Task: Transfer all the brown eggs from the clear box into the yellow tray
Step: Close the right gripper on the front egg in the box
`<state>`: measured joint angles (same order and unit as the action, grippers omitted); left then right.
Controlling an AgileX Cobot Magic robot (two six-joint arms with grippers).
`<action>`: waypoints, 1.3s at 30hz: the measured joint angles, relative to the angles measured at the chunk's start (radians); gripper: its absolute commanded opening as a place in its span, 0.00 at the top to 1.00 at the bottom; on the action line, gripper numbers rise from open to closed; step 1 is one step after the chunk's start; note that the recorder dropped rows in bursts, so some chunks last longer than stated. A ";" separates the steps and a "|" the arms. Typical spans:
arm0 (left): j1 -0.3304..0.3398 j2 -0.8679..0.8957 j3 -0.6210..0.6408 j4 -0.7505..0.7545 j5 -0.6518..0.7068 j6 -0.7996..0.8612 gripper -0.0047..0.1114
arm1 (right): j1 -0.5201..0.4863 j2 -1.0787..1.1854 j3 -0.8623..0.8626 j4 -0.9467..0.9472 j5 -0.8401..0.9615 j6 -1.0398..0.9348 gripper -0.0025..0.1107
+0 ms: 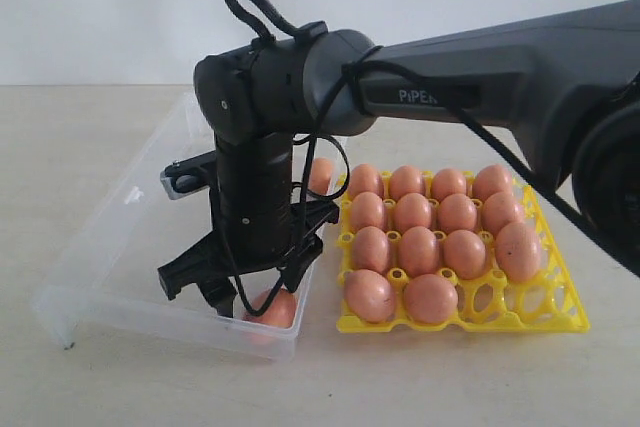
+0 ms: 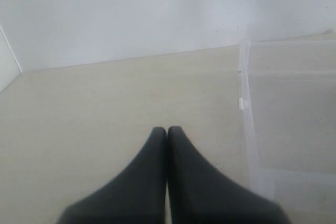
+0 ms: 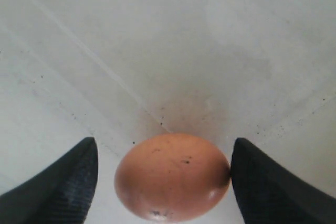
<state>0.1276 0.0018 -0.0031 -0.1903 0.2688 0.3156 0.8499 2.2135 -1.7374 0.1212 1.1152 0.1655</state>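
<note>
My right gripper [image 1: 255, 292] reaches across into the clear box [image 1: 120, 247] and stands open astride a brown egg [image 1: 272, 307] at the box's near right corner. In the right wrist view this egg [image 3: 172, 177] lies on the box floor between the fingers of the right gripper [image 3: 164, 142]; one finger [image 3: 257, 182] touches it, the other stands a little apart. A second egg [image 1: 320, 175] shows behind the arm, farther back in the box. The yellow tray [image 1: 560, 322] beside the box holds several eggs [image 1: 420, 247]. My left gripper [image 2: 167, 128] is shut on nothing, above bare table.
Two front-right cups [image 1: 520, 297] of the tray hold no egg. The right arm [image 1: 480, 77] spans over the tray from the right. In the left wrist view the clear box's wall [image 2: 244, 103] runs beside the left gripper. A pale wall stands behind the table.
</note>
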 measured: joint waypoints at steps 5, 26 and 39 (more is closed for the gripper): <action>0.000 0.000 0.000 0.000 0.000 0.000 1.00 | 0.000 0.000 0.000 0.025 0.005 -0.116 0.38; 0.000 0.000 0.000 0.000 0.000 0.000 1.00 | 0.002 -0.136 0.004 -0.086 0.076 -0.678 0.53; 0.000 0.000 0.000 0.000 0.000 0.000 1.00 | 0.008 -0.111 0.075 -0.046 -0.007 -1.217 0.53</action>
<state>0.1276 0.0018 -0.0031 -0.1903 0.2688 0.3156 0.8578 2.1024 -1.6620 0.0755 1.1084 -1.0511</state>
